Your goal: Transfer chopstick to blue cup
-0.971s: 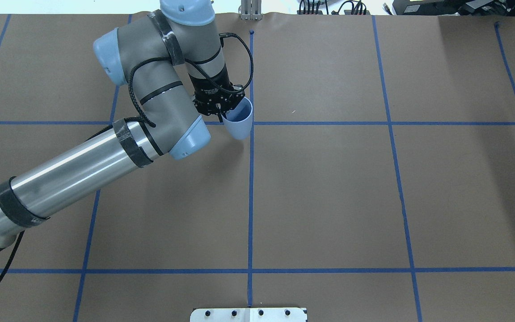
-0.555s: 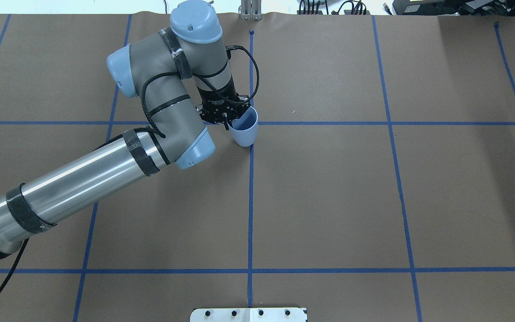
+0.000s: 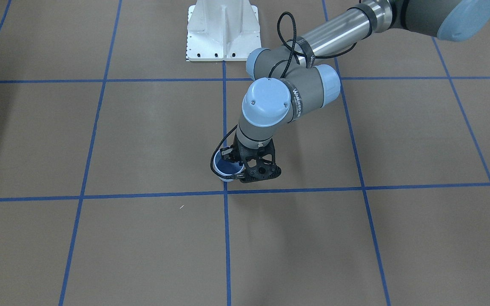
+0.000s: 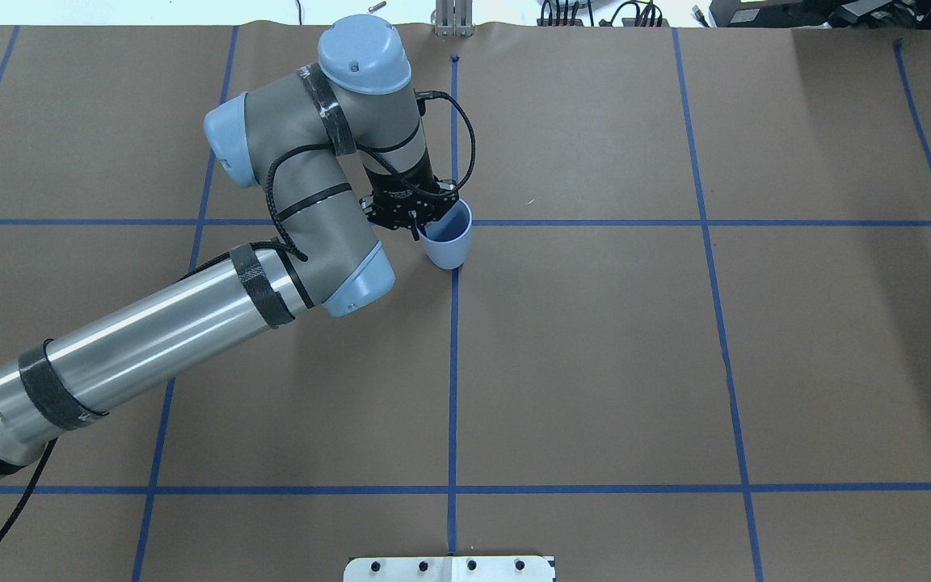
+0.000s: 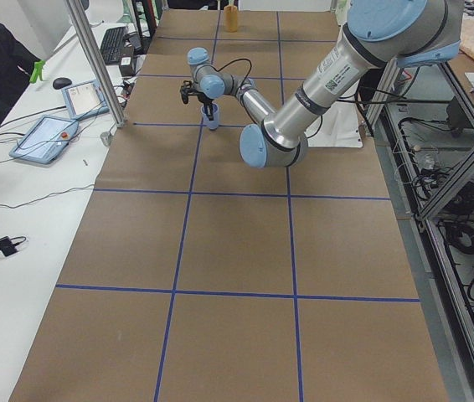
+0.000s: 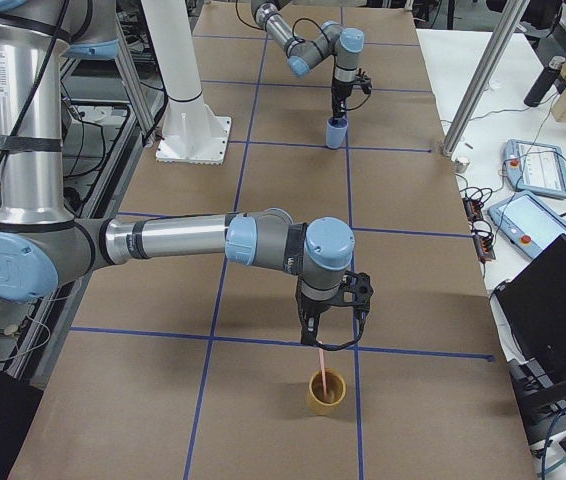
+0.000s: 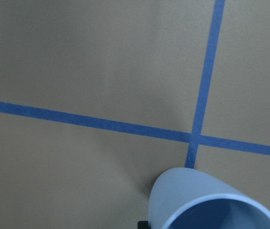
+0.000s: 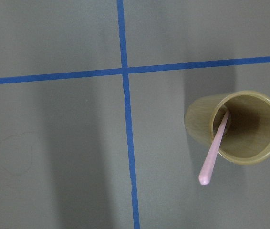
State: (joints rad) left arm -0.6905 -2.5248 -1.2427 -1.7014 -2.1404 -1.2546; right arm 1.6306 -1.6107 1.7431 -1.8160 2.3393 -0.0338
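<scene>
overhead view: left gripper [image 4: 415, 218] and blue cup [image 4: 449, 244] have shifted a little right and down in the frame over the last second. the cup is now less tilted, just by the tape cross [image 7: 194, 138]. likely the cup is being placed to receive. gripper looks pinched on the cup's rim.

chopstick [image 8: 214, 153] not yet transferred: it leans in the tan cup [image 8: 198, 128], lower right of the right-wrist view. right gripper [image 6: 333, 333] hangs above it; open or closed, cannot tell.

hidden: cup base contact with table, chopstick's lower end. blue cup cut off at bottom edge of left-wrist view.
</scene>
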